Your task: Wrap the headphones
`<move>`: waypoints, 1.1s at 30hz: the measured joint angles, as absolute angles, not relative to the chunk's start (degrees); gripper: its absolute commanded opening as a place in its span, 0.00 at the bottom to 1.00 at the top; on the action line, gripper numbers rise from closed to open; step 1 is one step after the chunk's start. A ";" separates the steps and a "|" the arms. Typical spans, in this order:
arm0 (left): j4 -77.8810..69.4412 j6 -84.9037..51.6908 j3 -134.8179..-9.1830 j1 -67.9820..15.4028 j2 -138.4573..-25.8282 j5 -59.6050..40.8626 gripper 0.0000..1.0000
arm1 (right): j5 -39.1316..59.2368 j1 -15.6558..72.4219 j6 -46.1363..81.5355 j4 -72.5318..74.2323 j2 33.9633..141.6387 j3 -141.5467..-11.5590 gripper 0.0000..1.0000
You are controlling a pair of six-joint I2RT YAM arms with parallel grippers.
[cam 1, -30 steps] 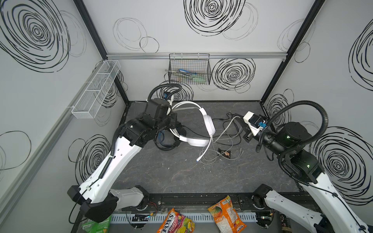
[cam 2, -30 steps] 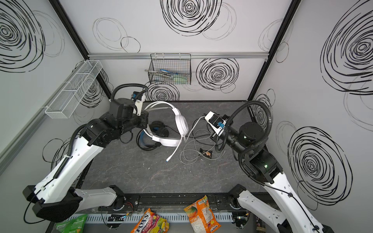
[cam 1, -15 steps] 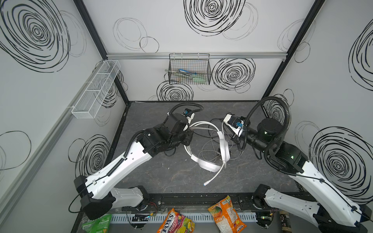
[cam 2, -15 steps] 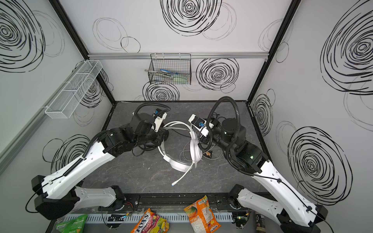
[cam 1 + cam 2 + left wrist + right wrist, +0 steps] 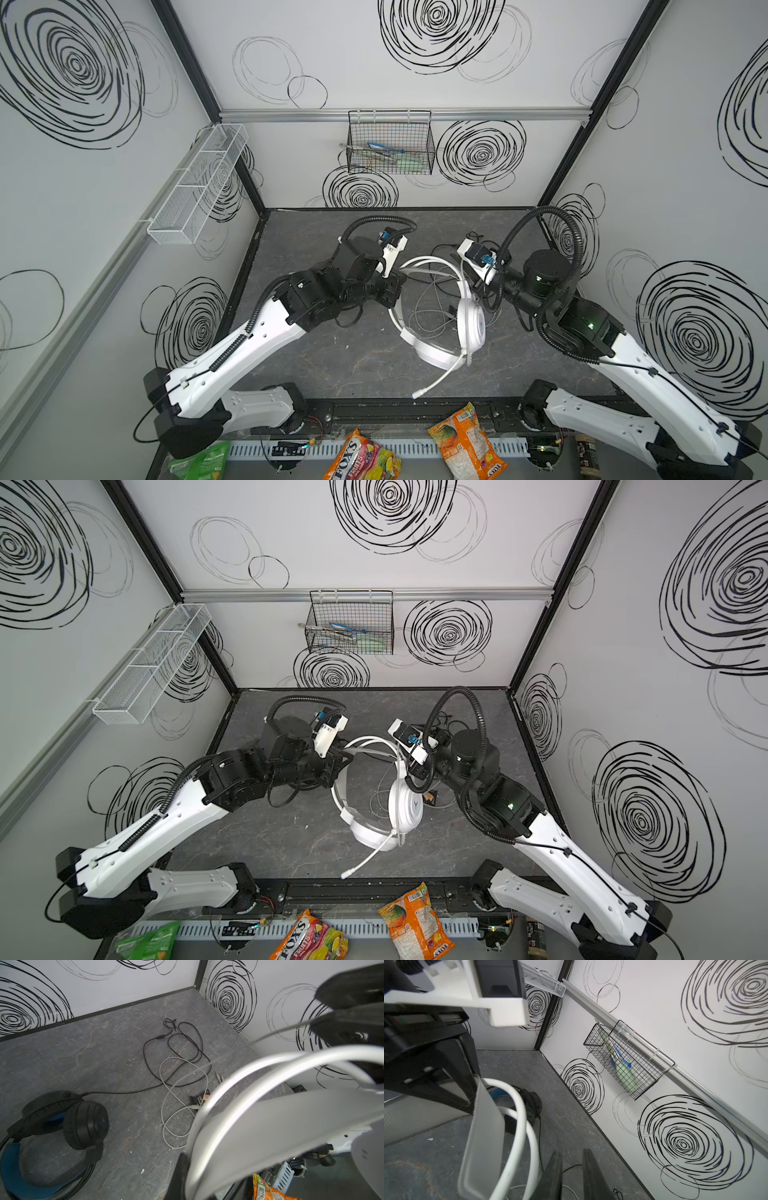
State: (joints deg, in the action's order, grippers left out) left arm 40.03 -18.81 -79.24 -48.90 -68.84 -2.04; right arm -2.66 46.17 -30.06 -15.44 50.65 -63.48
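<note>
The white headphones [image 5: 471, 328] [image 5: 405, 808] hang over the middle of the floor, mic boom [image 5: 436, 380] pointing to the front. My left gripper [image 5: 397, 286] [image 5: 338, 766] is shut on their headband [image 5: 270, 1126]; one black finger [image 5: 181, 1169] shows beside it. My right gripper [image 5: 473, 282] [image 5: 572, 1159] stands by the headband's other side, jaws slightly parted, only floor and loose cables showing between them. A thin white cable strand [image 5: 280, 1029] runs up toward those fingers. The black headphones [image 5: 83, 1124] [image 5: 529, 1101] lie on the floor, hidden under the left arm in both top views.
Loose white cable [image 5: 166, 1109] and black cable loops [image 5: 187, 1043] lie on the floor at the back right, with a small dark packet [image 5: 199, 1099]. A wire basket [image 5: 390, 143] hangs on the back wall, a mesh tray [image 5: 199, 183] on the left wall. Snack bags [image 5: 465, 440] line the front edge.
The left gripper carried the white headphones from the back left toward the middle and front. The right arm swung in from the right to the headband, and its jaws have parted.
</note>
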 measured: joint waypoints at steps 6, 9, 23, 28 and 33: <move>38.94 -19.75 -78.17 -49.39 -68.53 -5.21 0.00 | -2.42 46.17 -28.82 -12.91 48.86 -61.41 0.38; 38.83 -20.53 -77.78 -49.39 -67.88 -5.96 0.00 | -2.35 46.17 -28.29 -10.94 47.48 -59.48 0.41; 38.50 -24.67 -77.45 -49.50 -66.08 -6.59 0.00 | -1.50 45.45 -24.80 -3.64 45.15 -55.57 0.45; 38.41 -25.34 -77.45 -49.71 -65.76 -6.61 0.00 | -0.58 44.45 -24.16 -2.35 44.73 -55.42 0.45; 38.19 -25.61 -77.45 -49.78 -65.76 -6.83 0.00 | -0.69 43.64 -24.27 -2.42 44.73 -55.42 0.45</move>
